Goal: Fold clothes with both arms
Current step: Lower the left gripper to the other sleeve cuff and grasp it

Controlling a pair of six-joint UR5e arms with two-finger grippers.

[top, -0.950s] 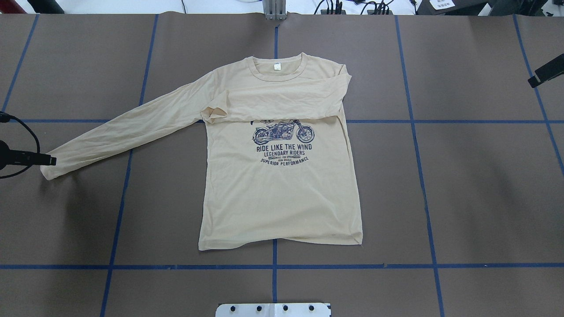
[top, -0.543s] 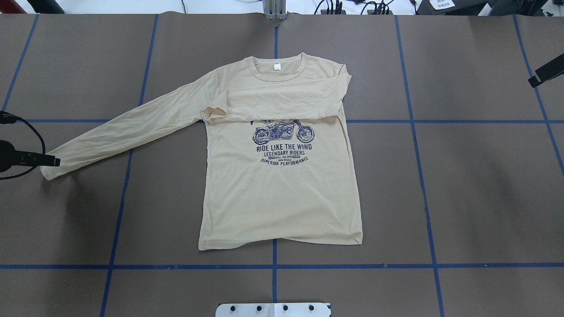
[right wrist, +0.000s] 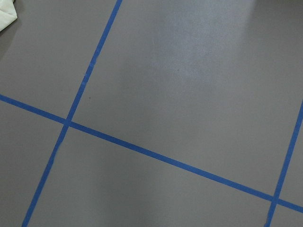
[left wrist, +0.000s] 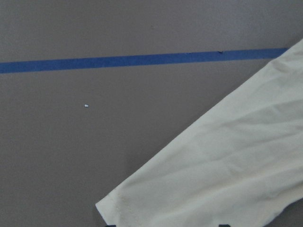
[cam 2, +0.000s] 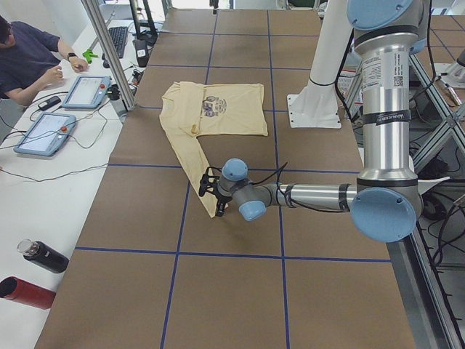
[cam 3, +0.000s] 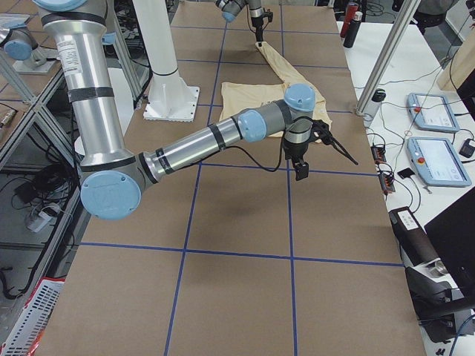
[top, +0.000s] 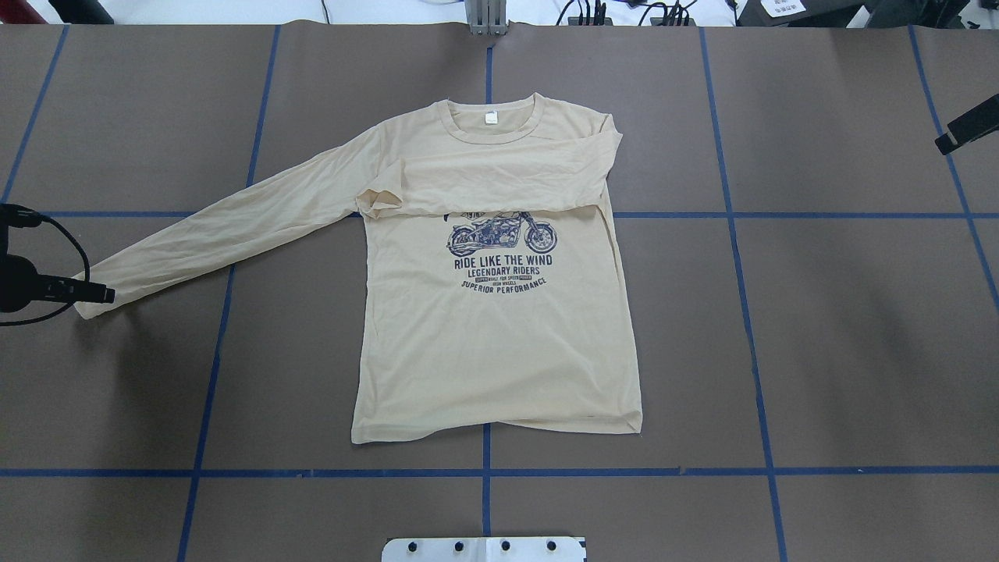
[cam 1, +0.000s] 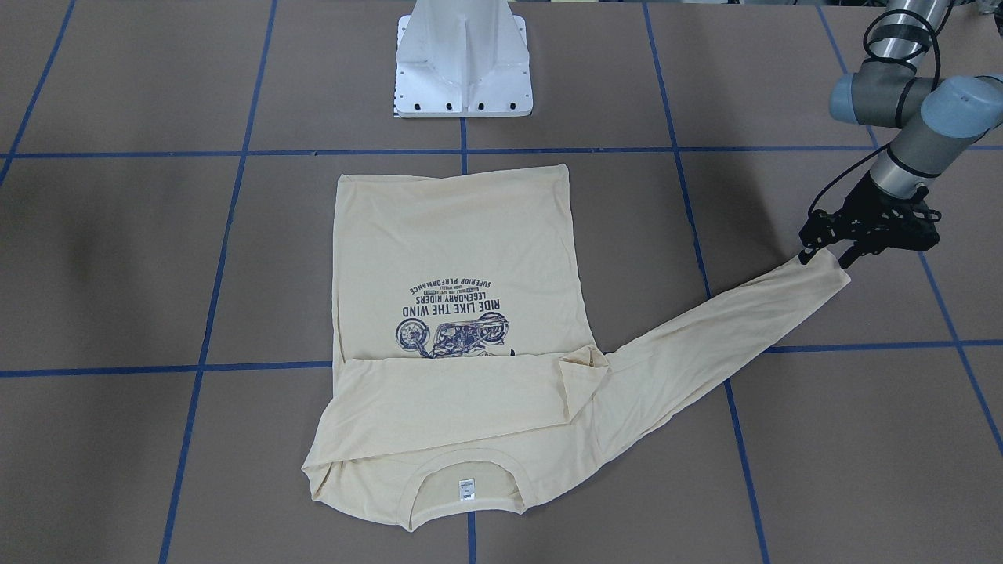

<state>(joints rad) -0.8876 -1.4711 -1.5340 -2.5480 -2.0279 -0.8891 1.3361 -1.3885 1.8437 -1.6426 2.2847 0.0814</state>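
1. The brown paper-covered table [top: 858,312], marked into squares with blue tape, carries the whole job.
2. The pale cream-yellow long-sleeved T-shirt [top: 499,343] lies flat and print-up at mid-table, collar away from the robot. One sleeve is already folded across the chest [top: 484,183]; the other stretches out towards the robot's left. The shirt has not moved over the last second.
3. The silver-grey tubular left arm [cam 2: 383,109] reaches low along the table. The right arm [cam 3: 193,148] hangs over bare table, well apart from the shirt, where it was a second ago.
4. The black open-frame left gripper [cam 1: 823,257] has crept inward onto the outstretched sleeve's end, its jaws apart and straddling the fabric. The right gripper [top: 966,133] is wide open.
5. The stitched sleeve cuff [left wrist: 118,208] lies flat, not yet pinched. Judging by this, the pinch comes next, and then the second sleeve fold.
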